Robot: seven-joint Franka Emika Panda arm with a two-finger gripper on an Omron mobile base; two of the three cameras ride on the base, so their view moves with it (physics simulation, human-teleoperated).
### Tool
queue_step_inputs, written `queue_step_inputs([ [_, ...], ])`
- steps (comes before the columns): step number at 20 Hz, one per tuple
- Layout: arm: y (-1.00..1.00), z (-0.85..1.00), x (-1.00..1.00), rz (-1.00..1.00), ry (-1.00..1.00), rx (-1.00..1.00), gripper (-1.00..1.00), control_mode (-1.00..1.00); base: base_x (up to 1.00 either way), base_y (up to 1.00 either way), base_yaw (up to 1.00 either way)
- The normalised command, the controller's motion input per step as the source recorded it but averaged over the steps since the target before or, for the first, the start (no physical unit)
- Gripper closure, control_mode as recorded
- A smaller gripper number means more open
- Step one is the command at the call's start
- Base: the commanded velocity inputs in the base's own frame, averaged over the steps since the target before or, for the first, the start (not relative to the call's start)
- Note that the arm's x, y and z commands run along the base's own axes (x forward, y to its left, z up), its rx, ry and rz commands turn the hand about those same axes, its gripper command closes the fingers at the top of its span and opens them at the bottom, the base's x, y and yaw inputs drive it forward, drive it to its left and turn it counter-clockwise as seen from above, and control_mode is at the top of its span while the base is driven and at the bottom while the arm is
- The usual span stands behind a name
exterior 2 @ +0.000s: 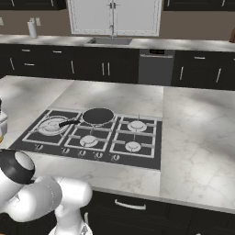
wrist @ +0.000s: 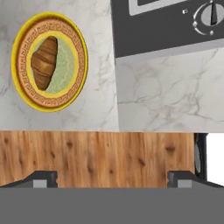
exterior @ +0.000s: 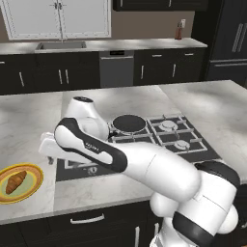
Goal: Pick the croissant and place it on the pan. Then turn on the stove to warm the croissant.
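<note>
Jaws of my gripper (wrist: 112, 178) stand wide, empty. Left of the stove (exterior: 144, 137), the croissant (wrist: 44, 63) lies on its plate (wrist: 79, 76); right base view adds the pan (exterior 2: 97, 116) on the stove's back burner.

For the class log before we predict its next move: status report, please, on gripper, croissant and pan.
Gripper open, empty, above the counter edge. Croissant on the yellow-rimmed plate, untouched. Pan empty on the stove. Nothing between gripper and plate.
</note>
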Motion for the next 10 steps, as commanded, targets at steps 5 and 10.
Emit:
queue_step_inputs([
  [5,0.5,-0.08,0.24,-0.01,0.0,0.0,-1.0,-1.0,0.0,0.0,0.0],
  [10,0.49,-0.14,0.31,-0.01,0.04,0.0,-1.0,-1.0,0.0,0.0,0.0],
])
